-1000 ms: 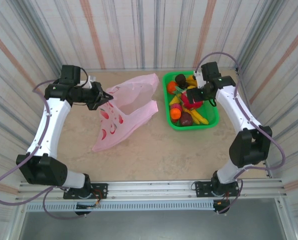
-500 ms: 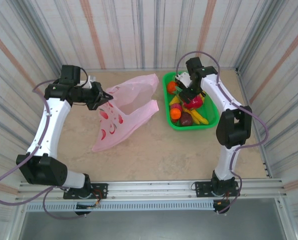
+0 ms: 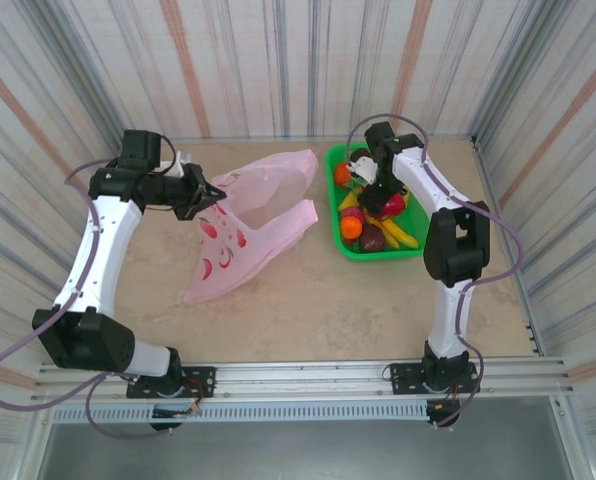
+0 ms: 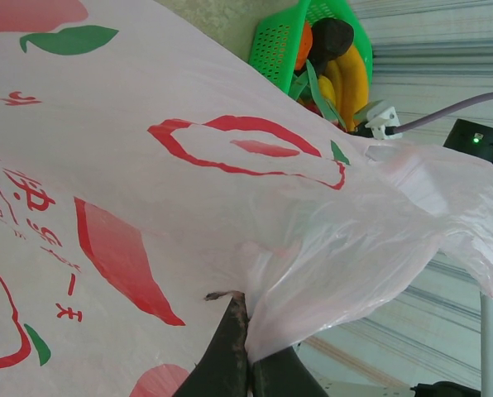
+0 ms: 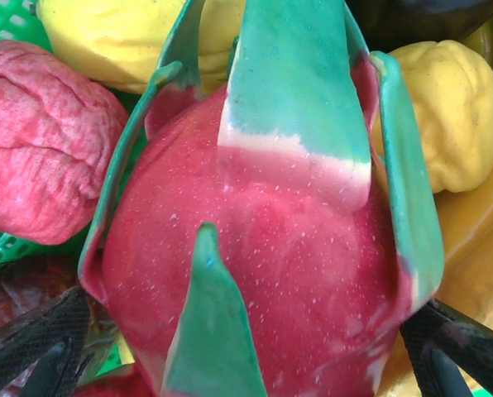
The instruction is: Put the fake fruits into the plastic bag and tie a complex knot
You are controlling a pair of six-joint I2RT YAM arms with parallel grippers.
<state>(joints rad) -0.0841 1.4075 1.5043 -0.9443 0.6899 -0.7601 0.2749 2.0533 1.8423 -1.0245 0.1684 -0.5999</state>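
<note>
The pink plastic bag lies slumped on the table, its red prints facing up. My left gripper is shut on a bunch of the bag's upper edge and holds it lifted. The fake fruits sit in the green tray: the dragon fruit, bananas, oranges and a dark purple piece. My right gripper is down in the tray, open, its fingers standing on either side of the dragon fruit, close to its flanks.
Around the dragon fruit in the right wrist view lie a bumpy pink-red fruit and a yellow lumpy fruit. The tray stands just right of the bag. Striped walls enclose the table on three sides.
My right arm has swung left and lowered over the tray, bringing its gripper onto the dragon fruit. The left gripper and the bag have not moved.
</note>
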